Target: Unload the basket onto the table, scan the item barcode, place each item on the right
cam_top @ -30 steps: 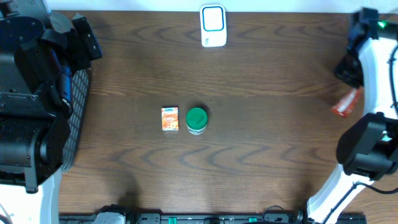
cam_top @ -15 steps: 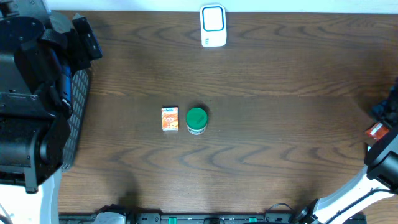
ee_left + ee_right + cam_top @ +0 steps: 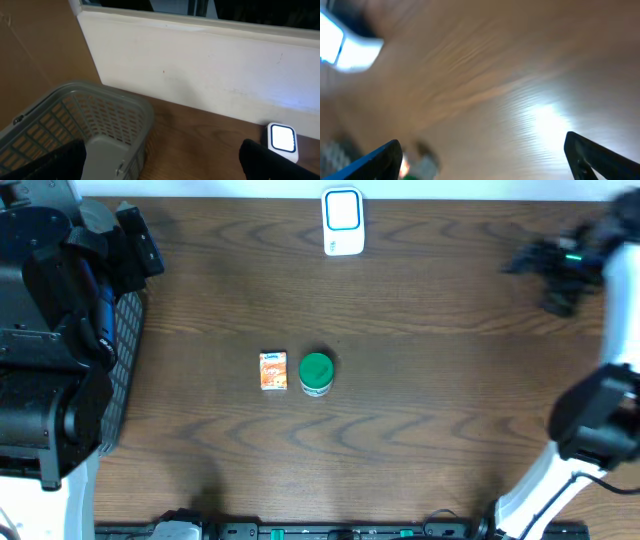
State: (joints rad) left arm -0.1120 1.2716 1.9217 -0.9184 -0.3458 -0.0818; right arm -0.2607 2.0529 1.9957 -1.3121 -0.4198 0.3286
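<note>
Orange carton (image 3: 273, 370), 9 o'clock of jar (image 3: 316, 374): likely light, stiff; pinch long sides. Left gripper (image 3: 165, 160), right gripper (image 3: 481, 145) wide, empty.

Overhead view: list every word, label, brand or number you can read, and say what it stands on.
Nothing can be quoted: no text is legible in any view.
On the small orange box: printing on its top face, too small to read.
On the green-lidded jar: no lettering shows.
On the white scanner: a blue-framed panel, no readable characters.
</note>
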